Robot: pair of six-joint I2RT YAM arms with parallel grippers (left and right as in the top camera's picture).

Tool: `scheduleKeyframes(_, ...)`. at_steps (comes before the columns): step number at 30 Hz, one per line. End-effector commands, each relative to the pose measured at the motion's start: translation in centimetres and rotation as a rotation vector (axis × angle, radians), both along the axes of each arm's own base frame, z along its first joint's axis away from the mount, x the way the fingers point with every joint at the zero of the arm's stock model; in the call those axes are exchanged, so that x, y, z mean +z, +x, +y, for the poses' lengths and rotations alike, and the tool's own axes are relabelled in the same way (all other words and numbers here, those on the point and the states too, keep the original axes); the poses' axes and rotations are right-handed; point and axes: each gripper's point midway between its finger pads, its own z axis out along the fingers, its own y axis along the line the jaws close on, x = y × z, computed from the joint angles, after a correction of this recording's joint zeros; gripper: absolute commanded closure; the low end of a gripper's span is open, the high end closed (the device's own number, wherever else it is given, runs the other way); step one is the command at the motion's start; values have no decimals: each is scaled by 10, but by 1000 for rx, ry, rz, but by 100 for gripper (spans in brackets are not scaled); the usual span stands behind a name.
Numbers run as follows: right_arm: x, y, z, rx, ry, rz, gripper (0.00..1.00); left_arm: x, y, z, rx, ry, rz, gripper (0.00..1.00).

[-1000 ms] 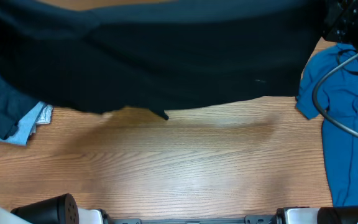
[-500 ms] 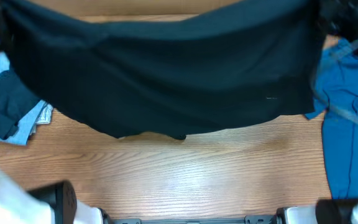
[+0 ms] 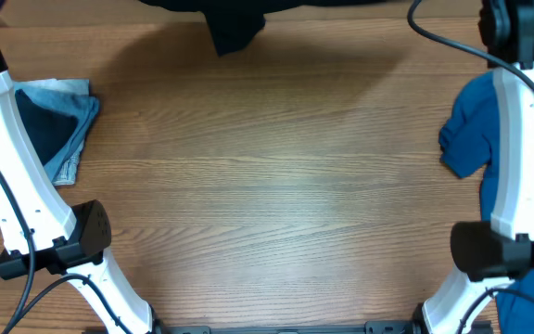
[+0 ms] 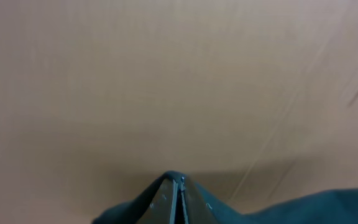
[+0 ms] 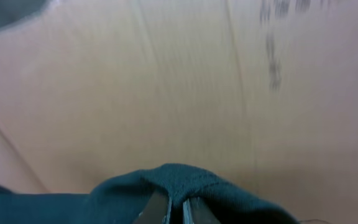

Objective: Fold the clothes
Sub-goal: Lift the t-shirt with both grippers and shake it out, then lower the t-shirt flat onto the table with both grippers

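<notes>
Looking from overhead, the black shirt [image 3: 235, 26] showed only as a dark strip along the far edge of the wooden table [image 3: 276, 186], apparently unfolded; the bright blue shirt [image 3: 466, 130] lay crumpled at the right and a blue garment [image 3: 58, 125] looked folded at the left, so most folding seemed left. The left arm [image 3: 7, 158] and right arm [image 3: 517, 139] reached far across, grippers out of frame. At the left wrist, the left gripper [image 4: 179, 186] was pinched together on dark shirt fabric in front of plain cardboard. At the right wrist, the right gripper [image 5: 177, 208] was clamped likewise on a bunched shirt edge
</notes>
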Motion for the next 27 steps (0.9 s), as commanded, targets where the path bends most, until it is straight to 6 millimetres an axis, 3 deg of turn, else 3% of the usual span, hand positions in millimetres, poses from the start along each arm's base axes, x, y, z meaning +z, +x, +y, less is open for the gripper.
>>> scheduleKeyframes(1, -78, 35, 18, 110, -3, 187, 96, -42, -7, 14, 49, 118, 155, 96)
scheduleKeyframes(3, -128, 44, 26, 165, 7, 328, 96, -86, -2, 18, 59, 105, 304, 96)
scheduleKeyframes(4, -153, 44, 28, 176, 12, 412, 96, -121, 1, 16, 41, 76, 417, 96)
scheduleKeyframes(6, -190, 32, 26, 169, -3, 566, 96, -166, 0, 13, 26, 13, 577, 96)
scheduleKeyframes(9, -225, 6, 22, 162, -22, 755, 96, -213, -8, 6, 38, -100, 771, 96)
scheduleKeyframes(12, -261, -24, 6, 71, -65, 960, 96, -254, -22, -13, 11, -128, 955, 96)
scheduleKeyframes(16, -290, -68, -7, 27, -125, 1183, 96, -296, -26, -50, -54, -107, 1109, 96)
scheduleKeyframes(20, -309, -104, -23, -40, -193, 1356, 96, -320, -31, -68, -25, -55, 1200, 96)
scheduleKeyframes(22, -324, -110, -25, -46, -205, 1410, 96, -329, -34, -72, -25, -37, 1231, 96)
scheduleKeyframes(27, -399, -135, -28, -41, -230, 1604, 96, -367, -50, -76, -31, -45, 1379, 96)
